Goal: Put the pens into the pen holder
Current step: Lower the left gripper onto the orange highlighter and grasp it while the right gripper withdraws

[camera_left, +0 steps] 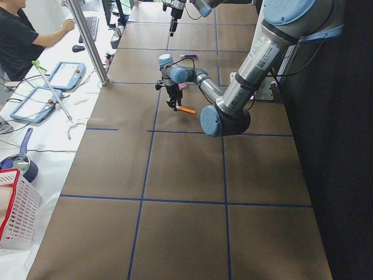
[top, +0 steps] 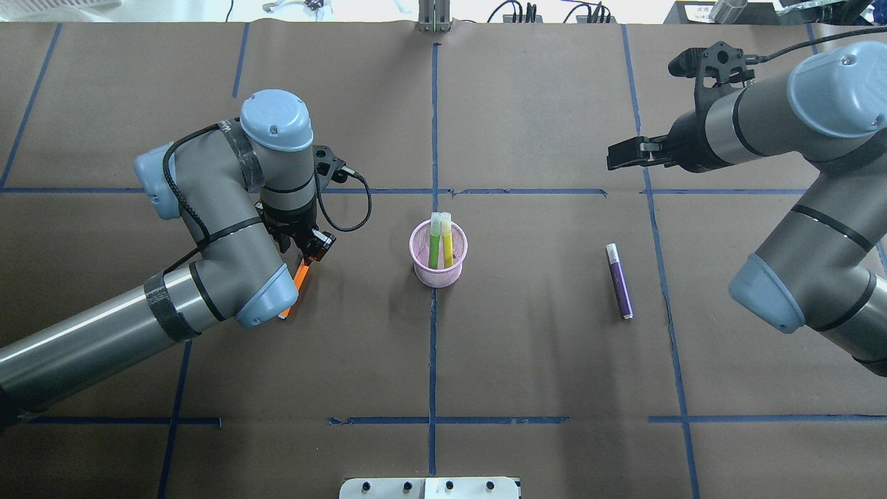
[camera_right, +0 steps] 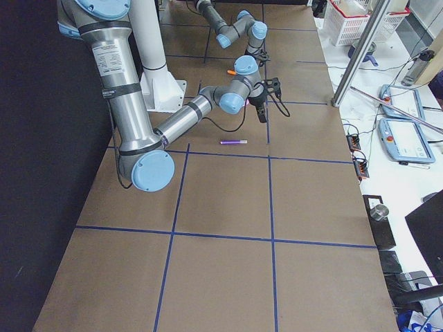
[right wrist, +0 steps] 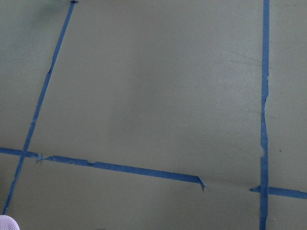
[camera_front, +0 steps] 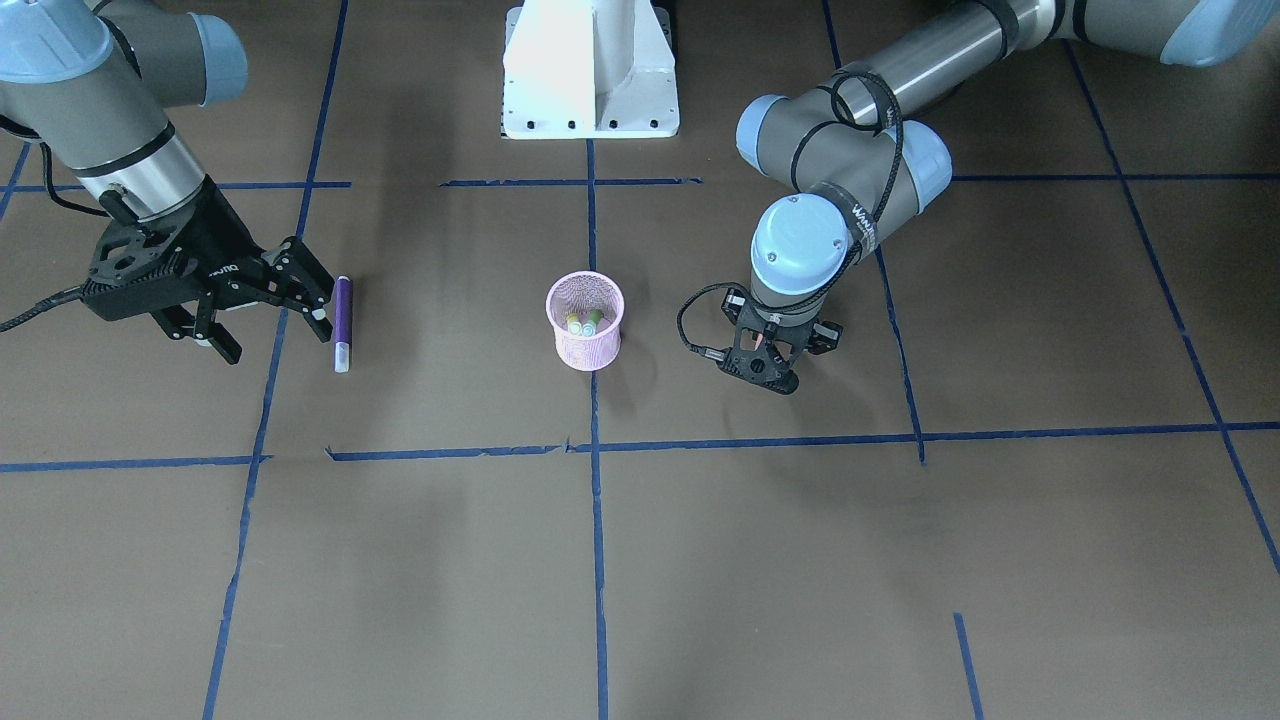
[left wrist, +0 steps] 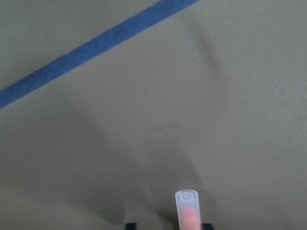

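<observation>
The pink mesh pen holder [camera_front: 586, 322] [top: 438, 255] stands upright at the table's middle. A green pen [top: 434, 248] and a yellow pen [top: 448, 247] stand in it, cap ends up. My left gripper [top: 310, 251] [camera_front: 765, 362] is left of the holder, closing on an orange pen [top: 296, 283] that lies on the table. The pen's pale cap end [left wrist: 186, 205] points along the table. The purple pen [camera_front: 342, 322] [top: 619, 281] lies flat on the table. My right gripper [camera_front: 272, 337] is open and empty, just beside the purple pen and above the table.
The white robot base [camera_front: 590, 70] stands at the table's back edge. Blue tape lines [right wrist: 124, 167] cross the brown paper. An operator [camera_left: 20, 35], tablets and a white basket [camera_left: 14, 216] are off the table's far side.
</observation>
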{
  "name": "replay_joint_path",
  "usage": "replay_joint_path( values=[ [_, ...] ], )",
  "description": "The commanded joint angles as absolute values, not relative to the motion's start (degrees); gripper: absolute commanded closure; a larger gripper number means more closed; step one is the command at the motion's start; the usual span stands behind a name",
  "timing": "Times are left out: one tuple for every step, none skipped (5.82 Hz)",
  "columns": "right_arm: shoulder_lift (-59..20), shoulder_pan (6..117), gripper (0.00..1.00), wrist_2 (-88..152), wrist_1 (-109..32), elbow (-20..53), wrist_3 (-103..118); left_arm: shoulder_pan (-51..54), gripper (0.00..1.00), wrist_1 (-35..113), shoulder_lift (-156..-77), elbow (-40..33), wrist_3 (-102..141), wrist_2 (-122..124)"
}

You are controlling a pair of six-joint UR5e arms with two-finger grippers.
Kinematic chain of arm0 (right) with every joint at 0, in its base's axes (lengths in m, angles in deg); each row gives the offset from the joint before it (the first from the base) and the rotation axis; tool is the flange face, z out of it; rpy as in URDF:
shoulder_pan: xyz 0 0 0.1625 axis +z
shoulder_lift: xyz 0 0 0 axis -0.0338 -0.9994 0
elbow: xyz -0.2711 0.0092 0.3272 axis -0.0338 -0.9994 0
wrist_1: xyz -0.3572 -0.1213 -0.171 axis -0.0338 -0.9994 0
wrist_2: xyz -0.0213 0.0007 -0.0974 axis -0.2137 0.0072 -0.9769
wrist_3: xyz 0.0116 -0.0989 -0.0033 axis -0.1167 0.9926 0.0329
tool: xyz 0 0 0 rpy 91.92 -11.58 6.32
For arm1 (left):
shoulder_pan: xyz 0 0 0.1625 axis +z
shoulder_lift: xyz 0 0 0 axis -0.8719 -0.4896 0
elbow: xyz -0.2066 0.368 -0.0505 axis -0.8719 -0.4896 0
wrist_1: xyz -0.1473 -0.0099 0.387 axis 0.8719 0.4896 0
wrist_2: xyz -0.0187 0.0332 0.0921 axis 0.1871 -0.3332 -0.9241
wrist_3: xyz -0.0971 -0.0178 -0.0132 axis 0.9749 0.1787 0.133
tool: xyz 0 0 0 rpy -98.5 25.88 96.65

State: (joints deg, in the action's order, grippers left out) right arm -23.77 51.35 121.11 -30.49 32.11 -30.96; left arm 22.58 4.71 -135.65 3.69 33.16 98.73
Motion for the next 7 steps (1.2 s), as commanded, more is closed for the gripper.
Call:
replay_joint_path(
  values=[
    [-23.75,51.33,0.00,121.08,-30.53,31.82,-31.15,23.15,0.48,4.88,-135.49,3.57,33.15,98.73],
    [-23.75,51.33,0.00,120.99,-30.53,31.65,-31.15,23.76,0.48,4.89,-135.58,3.57,33.42,98.82],
    [-23.75,51.33,0.00,120.99,-30.44,31.65,-31.15,24.03,0.49,4.89,-135.49,3.48,33.42,98.82],
    [-23.67,51.33,0.00,120.99,-30.53,31.65,-31.23,24.03,0.64,4.89,-135.41,3.48,33.33,98.82],
    [-23.67,51.33,0.00,120.99,-30.53,31.65,-31.23,24.03,0.76,5.23,-133.32,2.09,33.24,98.73],
    [-23.58,51.33,0.00,120.99,-30.44,31.65,-31.23,24.12,0.83,5.32,-132.34,0.86,33.16,98.73],
    [-23.58,51.33,0.00,120.99,-30.44,31.65,-31.23,24.12,0.92,5.33,-131.98,0.67,33.15,98.73]
  ],
)
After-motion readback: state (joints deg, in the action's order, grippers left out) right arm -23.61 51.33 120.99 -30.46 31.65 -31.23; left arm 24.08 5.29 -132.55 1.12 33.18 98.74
